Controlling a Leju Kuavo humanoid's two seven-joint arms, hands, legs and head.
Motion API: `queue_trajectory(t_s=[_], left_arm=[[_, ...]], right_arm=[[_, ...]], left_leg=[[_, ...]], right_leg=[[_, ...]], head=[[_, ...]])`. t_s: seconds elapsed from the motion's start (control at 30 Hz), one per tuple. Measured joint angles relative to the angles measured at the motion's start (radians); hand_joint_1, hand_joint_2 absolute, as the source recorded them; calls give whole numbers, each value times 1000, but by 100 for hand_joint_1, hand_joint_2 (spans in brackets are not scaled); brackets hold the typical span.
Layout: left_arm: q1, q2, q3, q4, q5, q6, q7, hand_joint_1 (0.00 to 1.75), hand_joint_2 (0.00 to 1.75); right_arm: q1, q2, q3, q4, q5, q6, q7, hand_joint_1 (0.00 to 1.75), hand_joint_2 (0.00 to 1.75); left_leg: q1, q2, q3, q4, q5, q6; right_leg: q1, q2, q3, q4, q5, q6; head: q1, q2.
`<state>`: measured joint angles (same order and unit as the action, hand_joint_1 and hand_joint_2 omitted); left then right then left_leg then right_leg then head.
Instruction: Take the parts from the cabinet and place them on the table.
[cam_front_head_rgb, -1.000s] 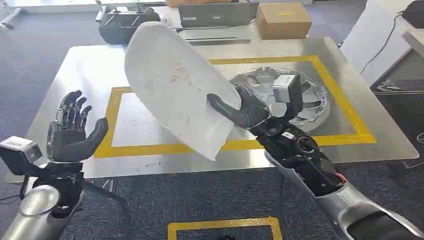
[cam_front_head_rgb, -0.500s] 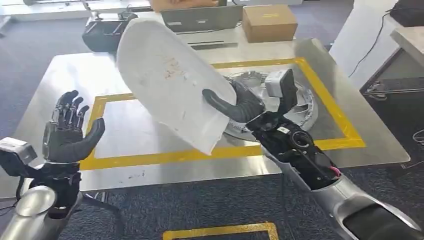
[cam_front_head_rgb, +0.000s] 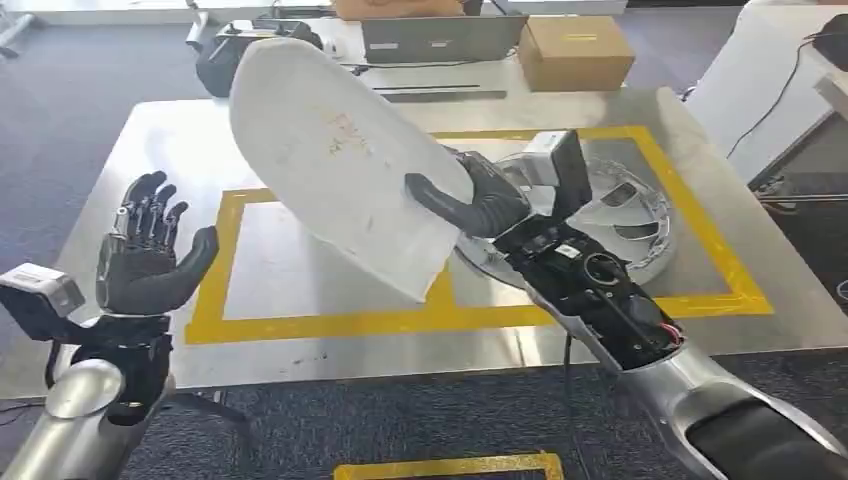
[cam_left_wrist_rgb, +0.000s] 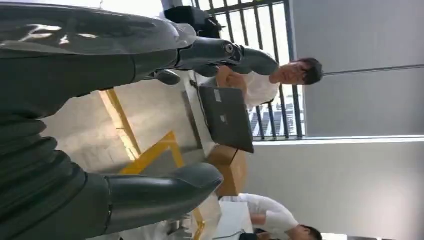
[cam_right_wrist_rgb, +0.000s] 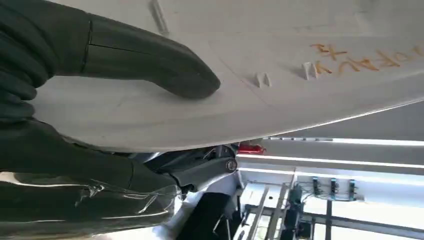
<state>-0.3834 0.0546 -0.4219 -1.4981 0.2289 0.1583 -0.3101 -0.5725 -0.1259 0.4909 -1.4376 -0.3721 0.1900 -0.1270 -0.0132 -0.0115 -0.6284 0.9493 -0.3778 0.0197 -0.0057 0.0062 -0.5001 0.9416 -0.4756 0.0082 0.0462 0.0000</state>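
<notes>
My right hand (cam_front_head_rgb: 478, 201) grips a large white curved panel (cam_front_head_rgb: 335, 160) by its lower edge, thumb on the near face, and holds it tilted above the steel table (cam_front_head_rgb: 150, 140). The right wrist view shows the thumb (cam_right_wrist_rgb: 150, 60) pressed on the white panel (cam_right_wrist_rgb: 280, 60), which bears orange handwriting. My left hand (cam_front_head_rgb: 148, 252) is raised at the table's near left edge, fingers up and apart, holding nothing; the left wrist view shows the same left hand (cam_left_wrist_rgb: 125, 115) with nothing in it. A silver round wheel-like part (cam_front_head_rgb: 630, 210) lies on the table behind my right wrist.
A yellow tape rectangle (cam_front_head_rgb: 300, 322) marks the tabletop. A cardboard box (cam_front_head_rgb: 577, 50), a laptop (cam_front_head_rgb: 440, 35) and a black case (cam_front_head_rgb: 235, 50) stand at the far edge. People (cam_left_wrist_rgb: 280, 75) sit beyond the table. Another yellow mark (cam_front_head_rgb: 450, 466) is on the carpet below.
The whole picture has shifted, so the camera moved. My right hand still holds the panel at much the same tilt. The left hand stays raised and open.
</notes>
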Motion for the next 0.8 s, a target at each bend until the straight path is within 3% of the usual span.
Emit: queue_trajectory(t_s=[0.07, 0.27, 0.53, 0.67, 0.8], left_arm=[[0, 0, 0, 0, -5, 1, 1, 0, 175], [0, -1, 0, 0, -13, 10, 6, 0, 175], [-1, -6, 0, -22, -34, 28, 6, 0, 175], [-1, -6, 0, -34, -38, 32, 10, 0, 175], [-1, -5, 1, -57, -95, 91, -8, 0, 175]], right_arm=[[-24, 10, 5, 39, 16, 17, -22, 175, 175], [-81, 39, 22, 146, 33, 33, -61, 175, 175], [-161, 86, 46, 321, 108, 61, -142, 175, 175], [-178, 103, 53, 384, 110, 63, -152, 175, 175], [-200, 118, 61, 446, 145, 71, -159, 175, 175]], left_leg=[[-1, 1, -3, 2, 0, 1], [-1, 1, -1, 2, 3, 4], [2, 1, 2, 1, 4, 3], [2, 1, 2, 1, 4, 3], [3, 1, 2, 0, 4, 3]], right_leg=[[-2, 0, 5, -12, -7, 6], [-1, -2, 6, -12, -5, 9], [2, -3, 8, -11, -4, 9], [3, -3, 9, -11, -4, 9], [3, -3, 9, -11, -4, 9]], head=[[0, 0], [-3, 0], [-9, 0], [-11, 0], [-11, 0]])
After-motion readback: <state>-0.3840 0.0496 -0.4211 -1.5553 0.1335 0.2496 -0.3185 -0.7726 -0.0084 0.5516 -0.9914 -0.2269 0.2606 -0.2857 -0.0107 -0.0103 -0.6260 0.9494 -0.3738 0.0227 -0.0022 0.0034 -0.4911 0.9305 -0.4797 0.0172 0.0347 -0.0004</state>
